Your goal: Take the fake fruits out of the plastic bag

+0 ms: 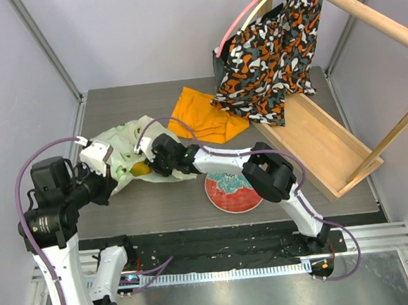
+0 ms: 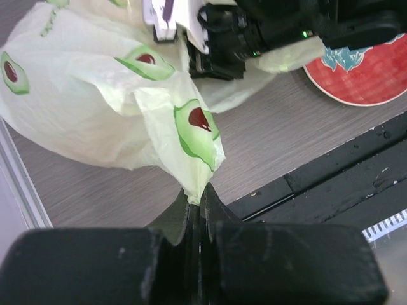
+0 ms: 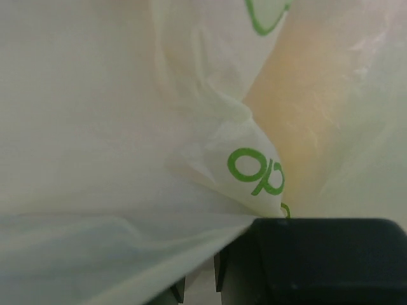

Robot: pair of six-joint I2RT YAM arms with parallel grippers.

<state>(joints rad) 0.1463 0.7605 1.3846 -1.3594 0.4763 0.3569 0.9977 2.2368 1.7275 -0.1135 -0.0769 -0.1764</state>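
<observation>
The pale-green plastic bag [image 1: 122, 143] with avocado prints lies crumpled at the left of the table. My left gripper [image 1: 104, 162] is shut on an edge of the bag [image 2: 127, 101], with the film pinched between its fingers [image 2: 216, 206]. My right gripper [image 1: 156, 160] is at the bag's right side, jaws nearly closed with bag film [image 3: 127, 127] pulled in between them. A yellow fruit [image 1: 140, 169] shows at the bag's mouth between the two grippers. In the right wrist view an orange shape [image 3: 305, 108] shows through the film. The other fruits are hidden.
A red floral plate [image 1: 230, 194] lies just right of the bag, under my right arm; it also shows in the left wrist view [image 2: 365, 73]. An orange cloth [image 1: 205, 116] lies behind. A patterned fabric bag [image 1: 270, 55] hangs on a wooden rack [image 1: 323, 139] at the right.
</observation>
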